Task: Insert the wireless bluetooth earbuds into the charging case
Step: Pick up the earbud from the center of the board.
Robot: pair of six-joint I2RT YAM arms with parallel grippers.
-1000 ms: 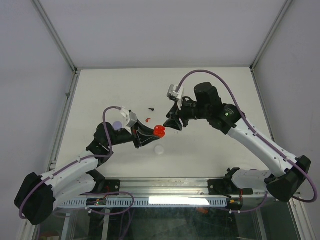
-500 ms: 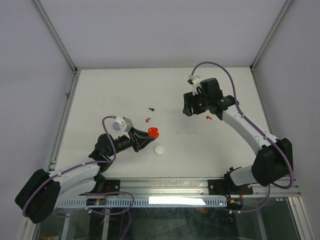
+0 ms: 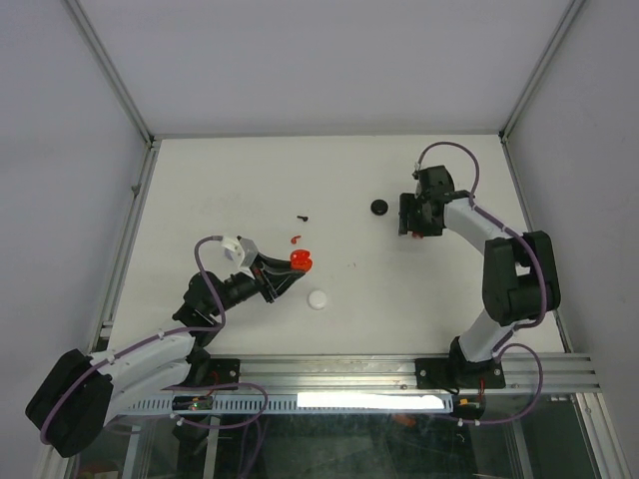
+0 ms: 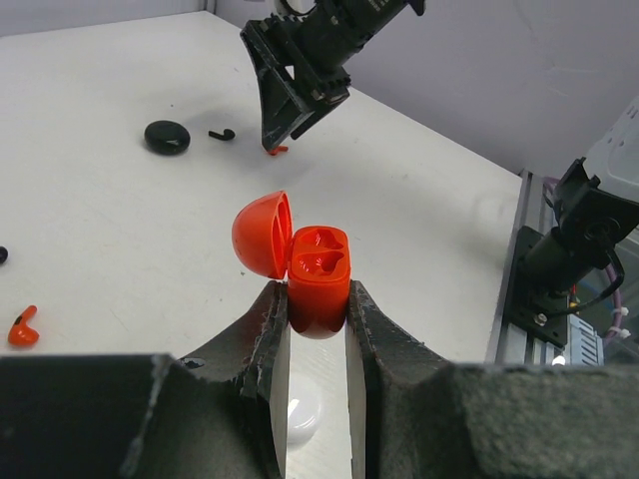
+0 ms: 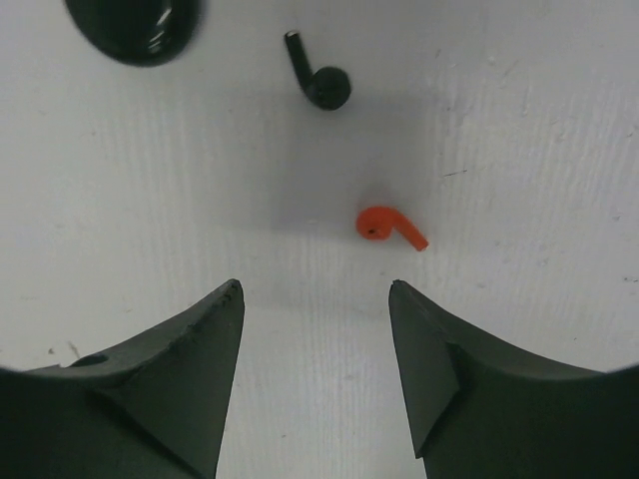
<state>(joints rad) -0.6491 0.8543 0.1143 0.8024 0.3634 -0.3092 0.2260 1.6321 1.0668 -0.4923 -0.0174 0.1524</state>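
- Left gripper (image 4: 316,304) is closed narrow on the red case (image 4: 319,279), one finger on each side, and holds it upright over the near-left part of the bench (image 3: 230,170)
- The case's lid (image 4: 262,235) is swung back on its hinge to one side, so the two moulded sockets inside face up
- White case (image 3: 318,299) lies shut on the bench, just beside the red case on the side of the near edge
- Right gripper (image 5: 315,334) points down at the bench in the far half, toward the right edge, with its jaws partly apart and nothing between them
- Red bud (image 5: 389,227) lies on the bench just beyond the right fingertips, not touching them
- Black bud (image 5: 321,80) lies a little farther on, near the black case (image 3: 379,207), which sits shut just left of the right gripper
- Second red bud (image 3: 295,239) lies on the bench just on the far side of the red case
- Second black bud (image 3: 303,216) lies near it, closer to the far edge, about the middle of the bench
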